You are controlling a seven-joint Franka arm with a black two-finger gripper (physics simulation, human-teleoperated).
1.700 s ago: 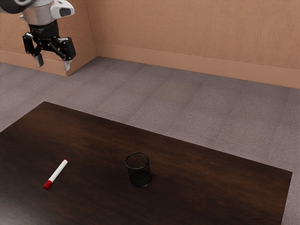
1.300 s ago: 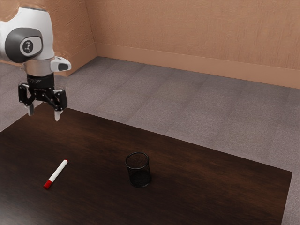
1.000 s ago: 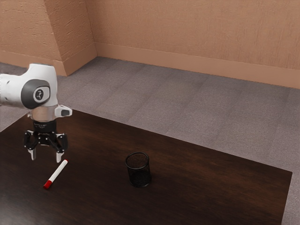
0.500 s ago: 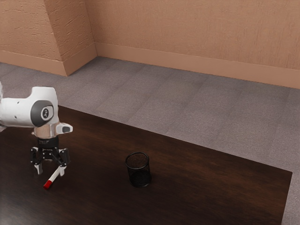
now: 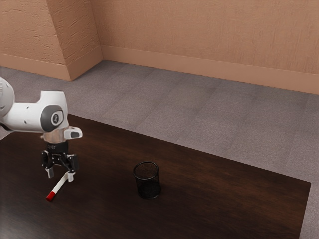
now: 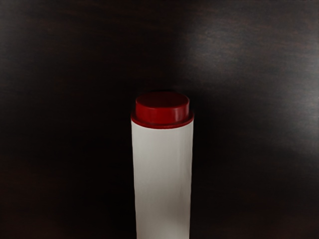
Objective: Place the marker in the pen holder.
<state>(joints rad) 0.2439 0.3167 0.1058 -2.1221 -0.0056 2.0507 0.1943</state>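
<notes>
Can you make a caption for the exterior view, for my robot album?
An open gripper over the marker, a black pen holder standing upright.

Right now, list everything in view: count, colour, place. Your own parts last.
marker: 1, white with red ends, lying on the table, one end under the hand
pen holder: 1, black mesh, upright on the table, to the exterior view's right of the marker
table: 1, dark brown, under both
floor: 1, grey, beyond the table
wall: 1, tan, behind the floor, corner jutting at the exterior view's left
skirting: 1, tan, along the wall's foot
arm: 1, white and grey, in from the exterior view's left
hand: 1, black with pale fingertips, open, low over the marker
</notes>
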